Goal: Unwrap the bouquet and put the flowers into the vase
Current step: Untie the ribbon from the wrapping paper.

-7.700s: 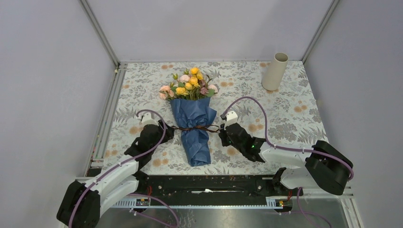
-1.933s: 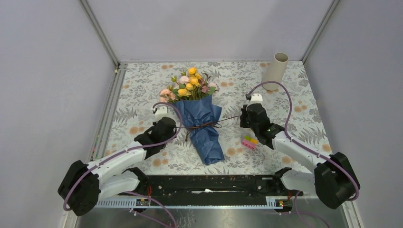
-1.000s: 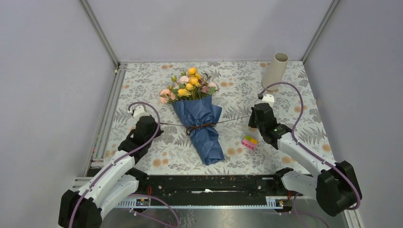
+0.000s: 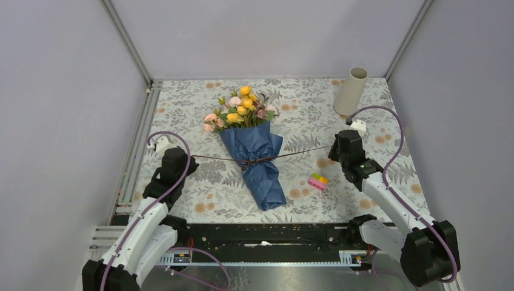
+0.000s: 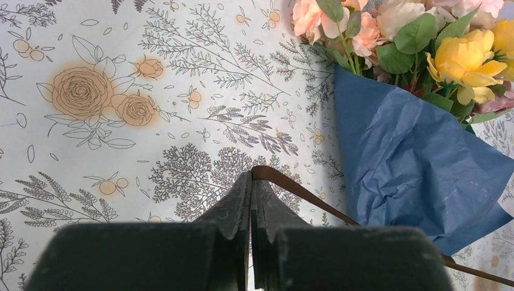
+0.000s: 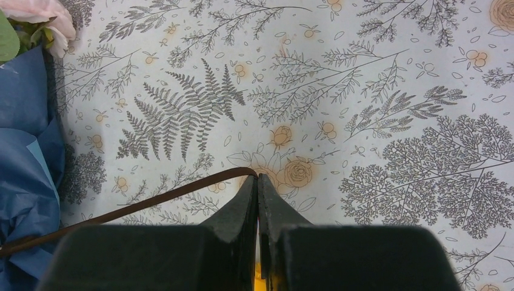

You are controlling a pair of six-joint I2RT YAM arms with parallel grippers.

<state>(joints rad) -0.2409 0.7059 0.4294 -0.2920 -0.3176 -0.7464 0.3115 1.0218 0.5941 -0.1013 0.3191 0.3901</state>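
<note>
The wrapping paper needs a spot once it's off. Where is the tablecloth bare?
Bare: the back strip between the flowers and the vase; the far left corner beyond the left gripper; the near strip left of the blue paper. Crowded: the middle, where the ribbon stretches between the left gripper and right gripper, and around the toy block.

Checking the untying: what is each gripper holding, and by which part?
Both pinch the brown ribbon: left gripper its left end, right gripper its right end.
</note>
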